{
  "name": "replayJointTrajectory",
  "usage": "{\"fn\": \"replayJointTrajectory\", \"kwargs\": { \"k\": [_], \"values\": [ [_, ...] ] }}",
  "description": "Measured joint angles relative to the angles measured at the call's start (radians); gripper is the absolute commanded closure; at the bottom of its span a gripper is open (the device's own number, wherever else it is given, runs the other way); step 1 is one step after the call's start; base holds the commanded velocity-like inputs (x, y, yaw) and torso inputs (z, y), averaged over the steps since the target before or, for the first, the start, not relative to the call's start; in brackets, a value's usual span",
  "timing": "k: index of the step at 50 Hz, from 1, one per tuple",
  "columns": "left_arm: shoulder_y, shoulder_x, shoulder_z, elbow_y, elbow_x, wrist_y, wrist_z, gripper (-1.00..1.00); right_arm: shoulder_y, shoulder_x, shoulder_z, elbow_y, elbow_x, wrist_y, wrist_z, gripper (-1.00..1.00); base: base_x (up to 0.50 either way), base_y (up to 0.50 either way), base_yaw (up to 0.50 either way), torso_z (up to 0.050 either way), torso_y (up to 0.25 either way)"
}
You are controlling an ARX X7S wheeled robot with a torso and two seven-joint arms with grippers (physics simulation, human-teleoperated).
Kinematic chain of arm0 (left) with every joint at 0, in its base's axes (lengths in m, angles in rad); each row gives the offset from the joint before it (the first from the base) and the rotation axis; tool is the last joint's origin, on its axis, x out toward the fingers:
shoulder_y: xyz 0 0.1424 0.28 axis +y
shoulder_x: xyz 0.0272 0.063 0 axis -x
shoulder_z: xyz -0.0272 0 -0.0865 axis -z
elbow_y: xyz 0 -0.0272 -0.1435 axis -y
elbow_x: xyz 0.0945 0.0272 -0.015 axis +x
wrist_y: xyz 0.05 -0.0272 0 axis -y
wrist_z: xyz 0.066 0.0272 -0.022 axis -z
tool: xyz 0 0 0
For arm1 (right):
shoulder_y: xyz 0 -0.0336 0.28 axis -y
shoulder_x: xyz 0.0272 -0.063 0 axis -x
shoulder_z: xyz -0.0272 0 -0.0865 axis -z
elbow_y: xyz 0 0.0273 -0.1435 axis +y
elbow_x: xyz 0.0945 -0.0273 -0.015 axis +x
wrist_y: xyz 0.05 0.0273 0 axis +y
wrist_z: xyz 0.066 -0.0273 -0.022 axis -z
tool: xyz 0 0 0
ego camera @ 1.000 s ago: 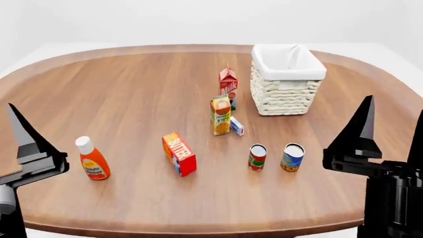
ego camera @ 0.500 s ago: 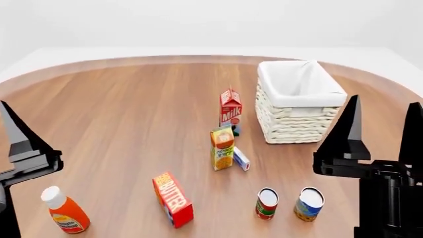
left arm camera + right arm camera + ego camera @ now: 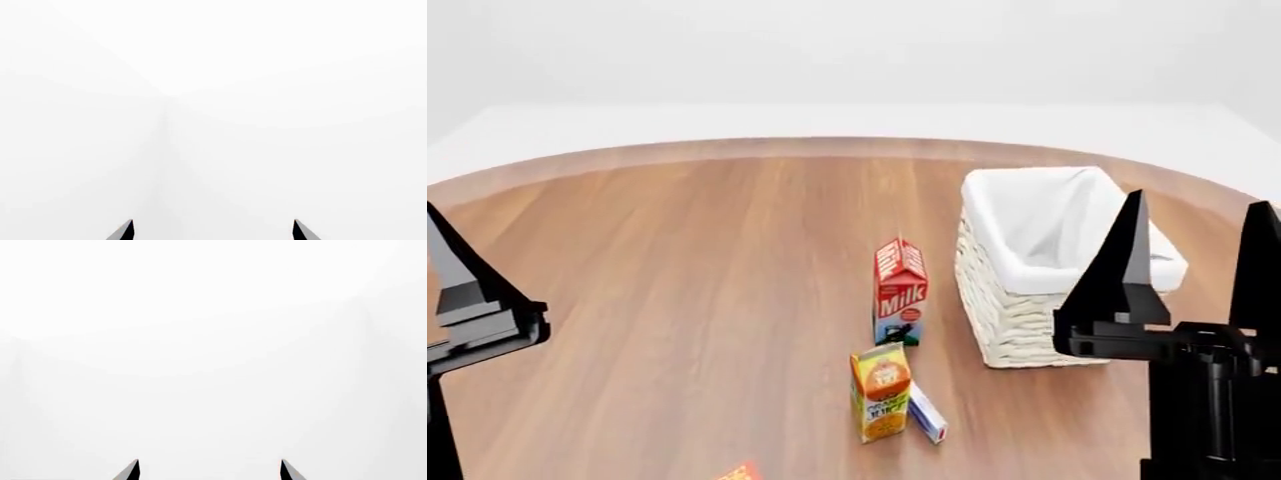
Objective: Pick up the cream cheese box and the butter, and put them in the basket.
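Juice carton (image 3: 881,391) crowds cream cheese box (image 3: 928,413).

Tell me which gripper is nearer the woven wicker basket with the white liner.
Right. The right gripper overlaps the woven off-white wicker basket at its right edge in the head view; the left gripper sits far across the wooden table.

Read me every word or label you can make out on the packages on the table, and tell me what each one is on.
"Milk": white lettering on the red-and-white milk carton.
Orange juice carton: there is printing under its orange picture, too blurred to read.
Cream cheese box: label too small to read.
Butter: only a corner shows at the head view's bottom edge, no lettering readable.
Both wrist views show no text.
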Motion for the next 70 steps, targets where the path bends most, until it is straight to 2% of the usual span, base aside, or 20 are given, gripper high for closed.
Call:
{"fn": "replayJointTrajectory", "kwargs": {
  "k": [30,40,53,60,70],
  "values": [
    [0.006,-0.014,0.005,0.005,-0.005,0.000,-0.014,-1.00,-0.002,0.024,-0.027,-0.027,0.002,0.029,0.017,-1.00,0.50,0.01,0.00,0.000,0.000],
    [0.006,-0.019,0.005,0.004,-0.010,-0.003,-0.018,-1.00,0.051,0.117,-0.032,-0.122,0.136,0.345,0.110,-1.00,0.00,0.00,0.00,0.000,0.000],
    [0.007,-0.027,0.004,0.011,-0.020,-0.010,-0.024,-1.00,0.185,0.267,0.057,-0.180,0.588,0.839,0.349,-1.00,0.00,0.00,0.00,0.000,0.000],
    [0.007,-0.030,0.004,0.014,-0.025,-0.013,-0.026,-1.00,0.278,0.348,0.075,-0.153,0.852,1.018,0.495,-1.00,0.00,0.00,0.00,0.000,0.000],
    [0.008,-0.035,0.005,0.017,-0.030,-0.016,-0.030,-1.00,0.420,0.431,0.027,-0.076,1.125,1.172,0.659,-1.00,0.00,0.00,0.00,0.000,0.000]
  ]
}}
